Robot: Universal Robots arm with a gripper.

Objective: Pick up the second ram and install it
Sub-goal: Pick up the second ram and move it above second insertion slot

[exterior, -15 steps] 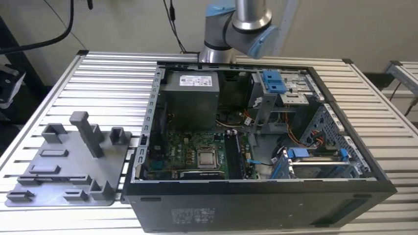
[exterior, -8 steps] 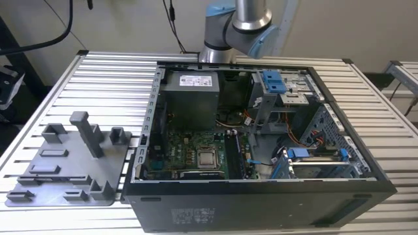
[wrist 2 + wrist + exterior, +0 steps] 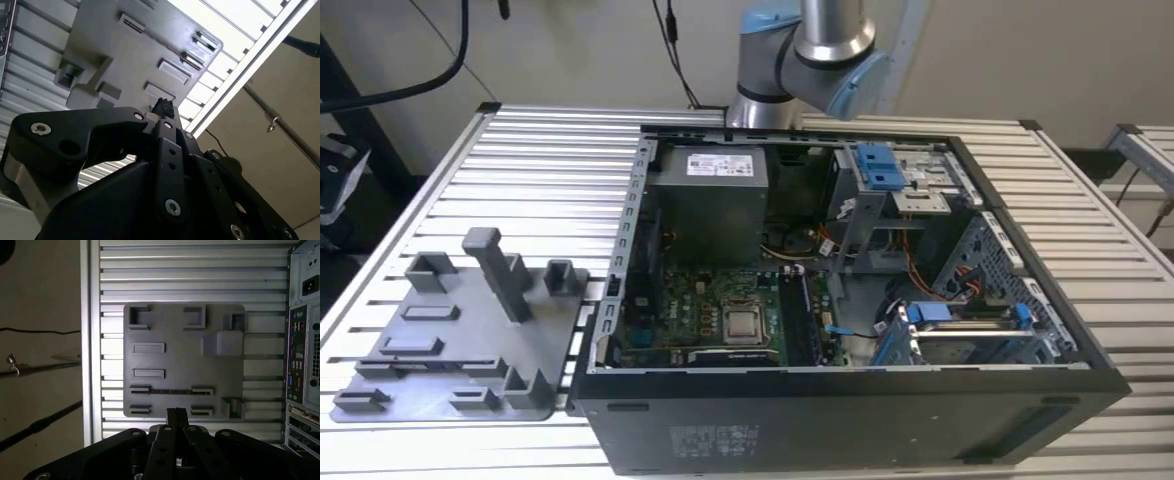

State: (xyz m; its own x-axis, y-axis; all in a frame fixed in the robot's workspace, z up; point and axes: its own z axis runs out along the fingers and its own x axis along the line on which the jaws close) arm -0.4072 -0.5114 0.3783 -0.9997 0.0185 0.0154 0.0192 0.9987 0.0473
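Now the closed, empty gripper (image 3: 176, 415) is hovering over the grey tray (image 3: 180, 360), where squaring along the second ram (image 3: 170, 391) is probably mattering most.

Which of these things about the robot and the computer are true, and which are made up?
1. The computer case is open, so its insides show. True.
2. The grey tray sits inside the computer case. False: it lies on the slatted table, beside the case.
3. The gripper hangs over the grey tray. True.
4. The gripper is holding the second ram. False: the second ram lies in the grey tray, apart from the gripper.
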